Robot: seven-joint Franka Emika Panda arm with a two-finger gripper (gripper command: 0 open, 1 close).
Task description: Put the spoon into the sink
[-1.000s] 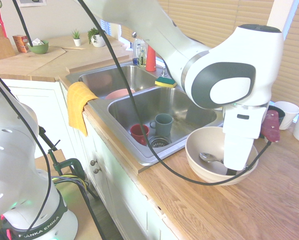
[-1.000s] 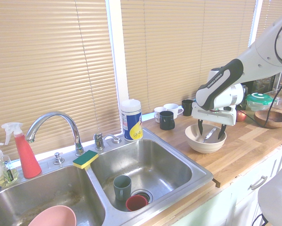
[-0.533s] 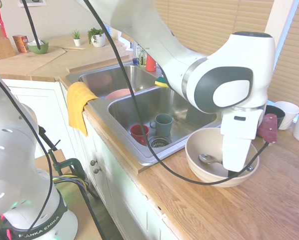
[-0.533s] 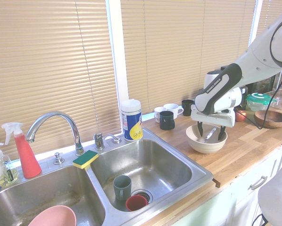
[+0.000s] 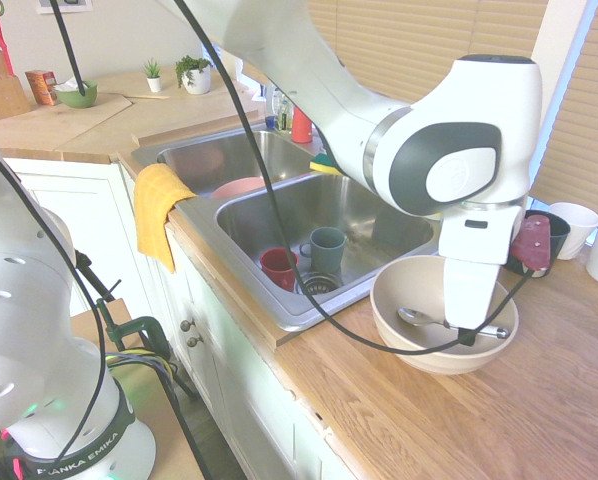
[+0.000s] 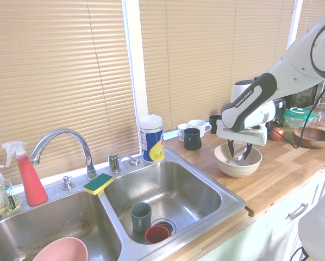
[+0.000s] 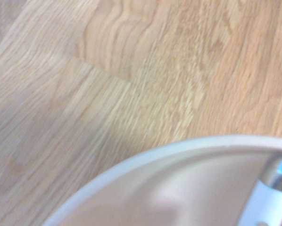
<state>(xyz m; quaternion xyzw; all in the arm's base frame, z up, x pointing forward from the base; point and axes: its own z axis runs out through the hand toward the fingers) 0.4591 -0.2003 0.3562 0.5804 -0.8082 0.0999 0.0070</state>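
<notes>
The spoon (image 5: 416, 316) lies inside the round beige bowl (image 5: 389, 290) on the wooden counter, its shiny bowl end toward the sink (image 5: 369, 215) and its white handle (image 7: 263, 202) pointing away. My gripper (image 5: 469, 335) reaches straight down into the bowl over the handle. In the second exterior view the gripper (image 6: 239, 152) has its dark fingers on either side of the spoon (image 6: 239, 158), still with a gap between them. The two-basin steel sink (image 6: 179, 190) sits just left of the bowl (image 6: 227, 166).
In the near basin stand a green mug (image 5: 328, 248) and a red cup (image 5: 277, 266); a pink bowl (image 6: 60, 251) lies in the other. A sponge (image 6: 98, 184) and faucet (image 6: 59, 142) are at the sink's back. Mugs (image 6: 193, 138) and a wooden bowl (image 6: 312, 137) stand by the window.
The gripper's fingers have drawn closer together around the spoon's handle. The spoon has not moved.
</notes>
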